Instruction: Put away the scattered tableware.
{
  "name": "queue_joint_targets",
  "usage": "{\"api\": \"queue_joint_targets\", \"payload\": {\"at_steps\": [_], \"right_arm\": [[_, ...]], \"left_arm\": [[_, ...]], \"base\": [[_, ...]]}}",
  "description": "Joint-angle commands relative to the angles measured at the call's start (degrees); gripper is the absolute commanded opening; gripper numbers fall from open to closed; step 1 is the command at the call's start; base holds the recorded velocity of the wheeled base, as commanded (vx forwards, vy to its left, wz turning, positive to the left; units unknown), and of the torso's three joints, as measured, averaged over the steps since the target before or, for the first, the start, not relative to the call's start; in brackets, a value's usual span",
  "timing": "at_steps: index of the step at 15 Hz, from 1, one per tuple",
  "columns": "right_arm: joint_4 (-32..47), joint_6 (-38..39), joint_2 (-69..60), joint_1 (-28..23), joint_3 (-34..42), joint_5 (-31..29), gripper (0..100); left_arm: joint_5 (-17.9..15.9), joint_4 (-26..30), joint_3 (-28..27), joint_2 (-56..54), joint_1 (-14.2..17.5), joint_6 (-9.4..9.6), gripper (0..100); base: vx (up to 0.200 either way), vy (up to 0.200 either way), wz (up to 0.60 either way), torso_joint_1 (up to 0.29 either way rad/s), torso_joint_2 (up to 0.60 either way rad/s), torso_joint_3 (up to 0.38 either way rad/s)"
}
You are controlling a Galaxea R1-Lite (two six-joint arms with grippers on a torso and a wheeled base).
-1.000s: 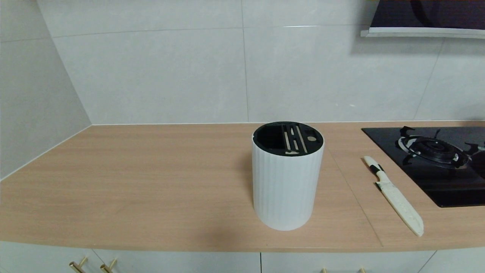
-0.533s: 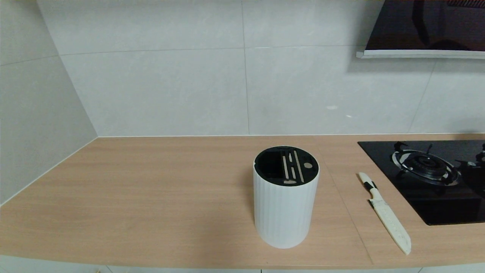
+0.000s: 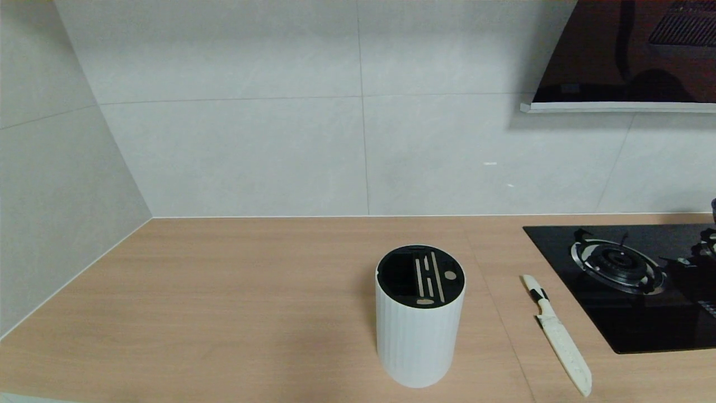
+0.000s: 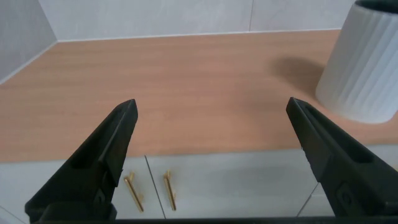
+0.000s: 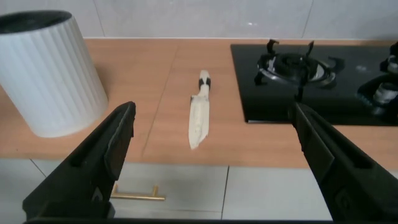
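A white ribbed knife holder [image 3: 419, 324] with a black slotted top stands upright on the wooden counter [image 3: 224, 313]; I also see the holder [image 4: 364, 68] in the left wrist view and the holder [image 5: 50, 74] in the right wrist view. A cream speckled knife [image 3: 556, 336] with a black band on its handle lies flat on the counter between the holder and the hob, blade toward the front edge. The knife [image 5: 199, 115] lies ahead of my right gripper [image 5: 211, 134], which is open and held off the counter's front edge. My left gripper [image 4: 211, 134] is open too, in front of the counter left of the holder.
A black gas hob [image 3: 626, 280] with burners takes up the counter's right end, with a range hood [image 3: 621, 56] above it. Tiled walls close off the back and left. White cabinet fronts with brass handles [image 4: 149, 190] sit below the counter edge.
The whole head view has shifted: holder, knife and hob now sit lower in the picture and look smaller, so the camera has moved. The things themselves have not moved on the counter.
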Motion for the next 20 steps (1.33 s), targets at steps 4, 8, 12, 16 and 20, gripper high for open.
{"api": "queue_joint_targets", "payload": {"at_steps": [4,8,12,16,20], "right_arm": [[-0.01,-0.21,0.07,0.0,0.01,0.12,100],[-0.01,-0.65,0.07,0.0,0.01,0.3,100],[-0.1,-1.62,0.07,0.0,-0.43,0.21,100],[0.17,-1.35,10.8,1.76,-8.6,2.85,100],[-0.19,-1.35,31.89,6.33,-12.82,3.29,100]], "left_arm": [[0.01,0.0,-0.08,0.0,-0.02,-0.01,100],[0.01,0.0,0.01,0.0,-0.02,0.08,100],[0.01,0.0,0.01,0.0,-0.02,0.08,100],[0.01,0.0,0.01,0.0,-0.02,0.08,100],[0.01,0.0,0.01,0.0,-0.02,0.08,100]], "base": [[0.0,0.0,0.0,0.012,-0.02,-0.013],[0.0,0.0,0.0,0.0,0.0,0.0],[0.0,0.0,0.0,0.0,0.0,0.0],[0.0,0.0,0.0,0.0,0.0,0.0],[0.0,0.0,0.0,0.0,0.0,0.0]]}}
